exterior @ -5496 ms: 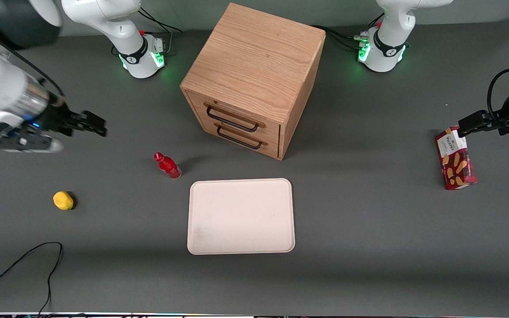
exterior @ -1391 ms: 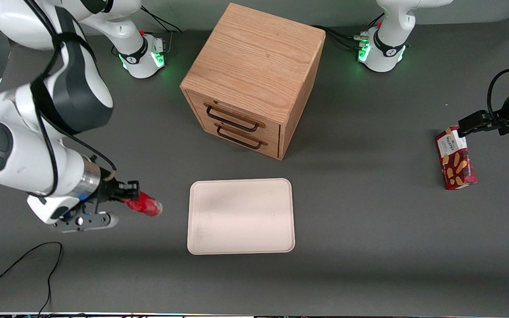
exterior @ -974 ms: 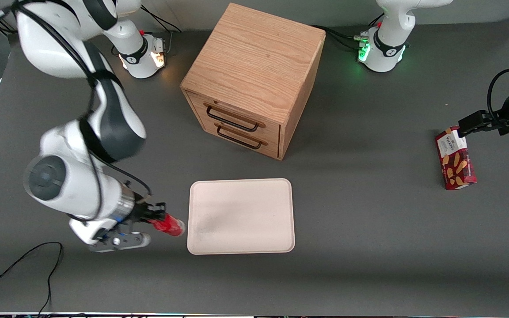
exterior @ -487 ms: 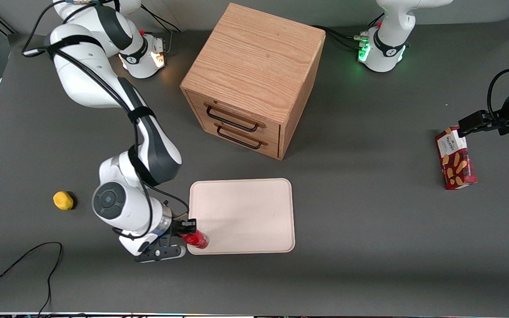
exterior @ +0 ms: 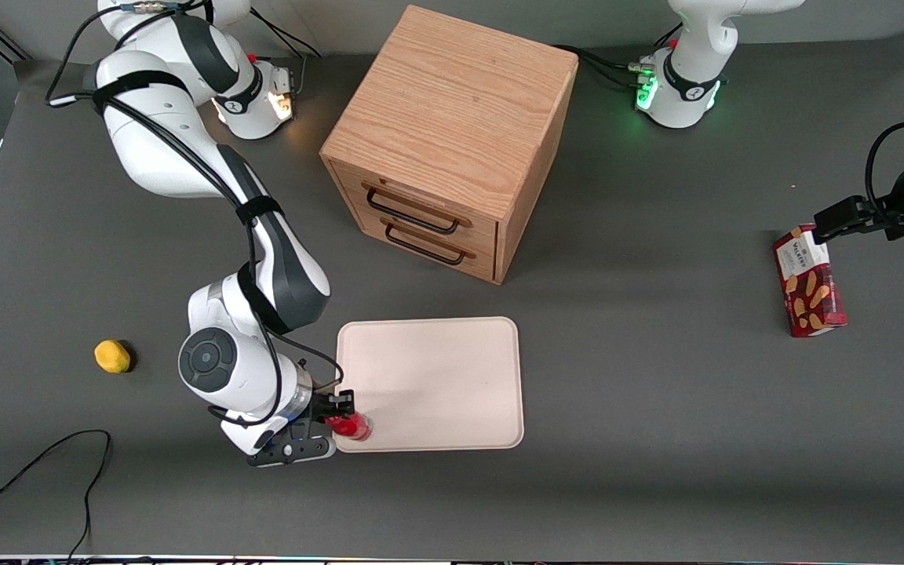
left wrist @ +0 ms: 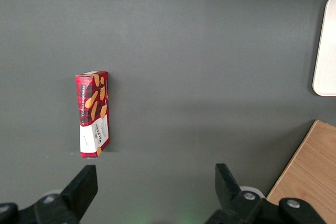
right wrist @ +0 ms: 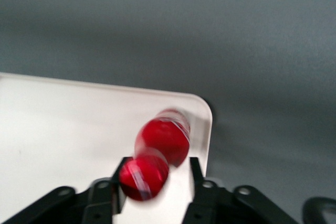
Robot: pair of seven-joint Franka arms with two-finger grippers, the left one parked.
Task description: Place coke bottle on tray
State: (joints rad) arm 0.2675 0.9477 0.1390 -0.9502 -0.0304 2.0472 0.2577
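The coke bottle [exterior: 351, 427] is small, glossy and all red. It is at the corner of the cream-white tray [exterior: 436, 377] nearest the front camera, toward the working arm's end. In the right wrist view its body [right wrist: 160, 140] is over the tray [right wrist: 63, 124], just inside the rounded corner. My right gripper [exterior: 340, 410] is right over the bottle. The red cap sits between the fingers [right wrist: 195, 174], close against one, with a gap of tray showing before the other. The gripper [right wrist: 155, 179] is open. The bottle looks smeared, and I cannot tell whether it rests on the tray.
A wooden two-drawer cabinet [exterior: 452, 133] stands farther from the front camera than the tray. A yellow lump [exterior: 112, 355] and a black cable [exterior: 52, 471] lie toward the working arm's end. A red cookie box [exterior: 809, 282] lies toward the parked arm's end.
The arm picked the bottle up off the table and carried it to the tray's near corner. Over the last half second it barely shifted, and the fingers now stand apart around the cap.
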